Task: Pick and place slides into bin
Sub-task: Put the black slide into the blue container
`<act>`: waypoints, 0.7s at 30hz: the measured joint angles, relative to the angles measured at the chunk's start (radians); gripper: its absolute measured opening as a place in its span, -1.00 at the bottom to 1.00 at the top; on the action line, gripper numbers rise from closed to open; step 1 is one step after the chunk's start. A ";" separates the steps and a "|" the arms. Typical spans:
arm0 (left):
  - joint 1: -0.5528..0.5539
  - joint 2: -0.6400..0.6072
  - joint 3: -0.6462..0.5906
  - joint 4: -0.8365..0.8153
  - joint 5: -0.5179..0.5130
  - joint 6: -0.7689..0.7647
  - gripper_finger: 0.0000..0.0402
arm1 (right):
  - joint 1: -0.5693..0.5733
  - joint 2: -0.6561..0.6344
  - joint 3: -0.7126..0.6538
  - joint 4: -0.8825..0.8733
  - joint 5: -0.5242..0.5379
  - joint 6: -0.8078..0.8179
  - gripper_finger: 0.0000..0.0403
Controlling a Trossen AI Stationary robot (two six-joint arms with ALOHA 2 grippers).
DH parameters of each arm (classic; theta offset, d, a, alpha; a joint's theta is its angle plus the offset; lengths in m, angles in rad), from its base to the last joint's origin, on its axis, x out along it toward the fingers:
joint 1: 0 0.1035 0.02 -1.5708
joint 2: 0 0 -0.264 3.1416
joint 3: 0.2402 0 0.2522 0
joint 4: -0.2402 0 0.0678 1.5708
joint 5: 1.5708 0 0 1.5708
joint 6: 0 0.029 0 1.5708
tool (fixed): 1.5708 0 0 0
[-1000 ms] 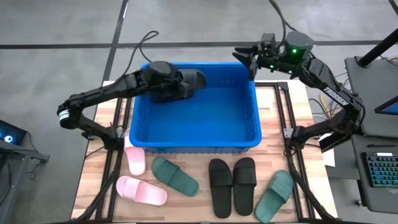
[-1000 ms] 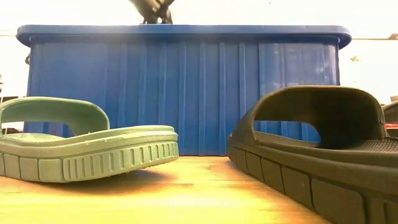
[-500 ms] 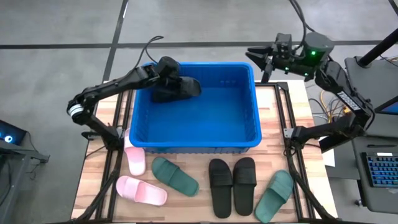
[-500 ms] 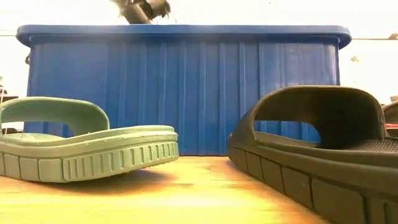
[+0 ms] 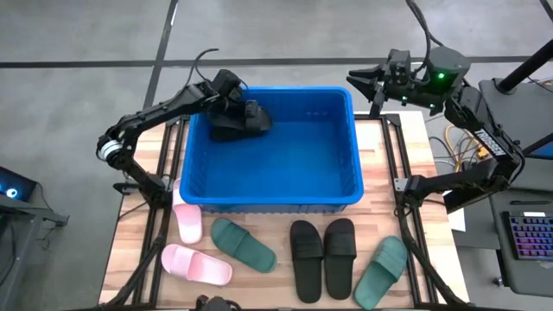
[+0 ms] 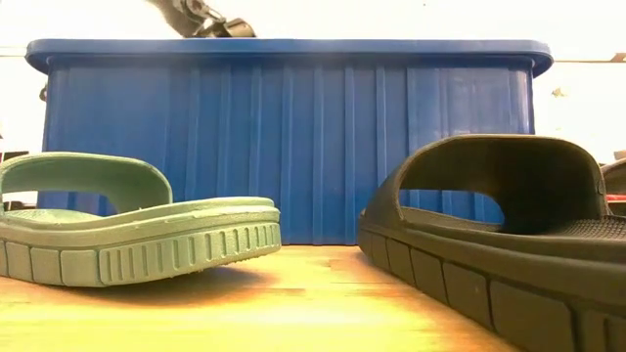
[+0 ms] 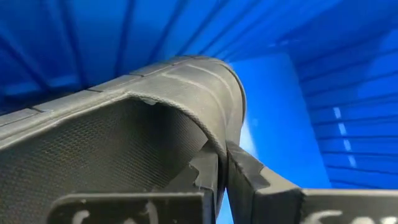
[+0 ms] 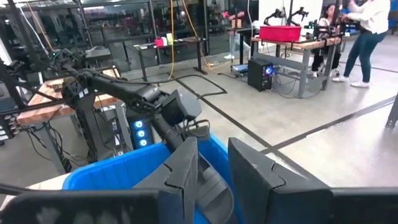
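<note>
In the left wrist view the left gripper [image 7: 222, 171] is seen with its toothed fingers [image 7: 245, 171] pinched tight on the strap edge of a black slide [image 7: 124, 143], only a thin lip of rubber being caught between them. In the high view that slide [image 5: 240, 121] is held inside the bin [image 5: 350, 138], in the corner at about eleven o'clock from the bin's centre, and whether it hangs above the floor or rests on it cannot be told.

A slip is judged the main risk: with so narrow a bite on soft rubber, the slide could twist out early. Because it sits close to the rim, it could also lodge against the wall or tip over the edge if released there.

The right gripper [image 5: 370, 79] is held outside the bin at about one o'clock, nothing between its fingers, which stand slightly apart. If it were brought in while the left arm is over the bin, a clash of arms could result.

Still on the table toward six o'clock lie two pink slides [image 5: 195, 263], two green slides [image 5: 243, 244] and two more black slides [image 5: 323, 257].
</note>
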 joint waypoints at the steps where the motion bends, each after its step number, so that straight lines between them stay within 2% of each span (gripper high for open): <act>1: 0.011 0.000 -0.001 -0.001 0.014 -0.015 -1.00 | 0.000 0.000 0.000 -0.004 0.000 0.000 -0.61; 10: 0.072 0.000 -0.028 0.026 0.055 -0.051 -1.00 | 0.000 0.000 0.000 -0.014 0.000 0.000 -0.63; 13: 0.090 -0.001 -0.069 0.050 0.084 -0.091 -1.00 | 0.000 0.000 0.000 -0.014 0.000 0.000 -0.62; 21: 0.113 -0.001 -0.178 0.156 0.067 -0.177 -1.00 | 0.000 0.000 0.000 -0.022 0.000 -0.015 -0.64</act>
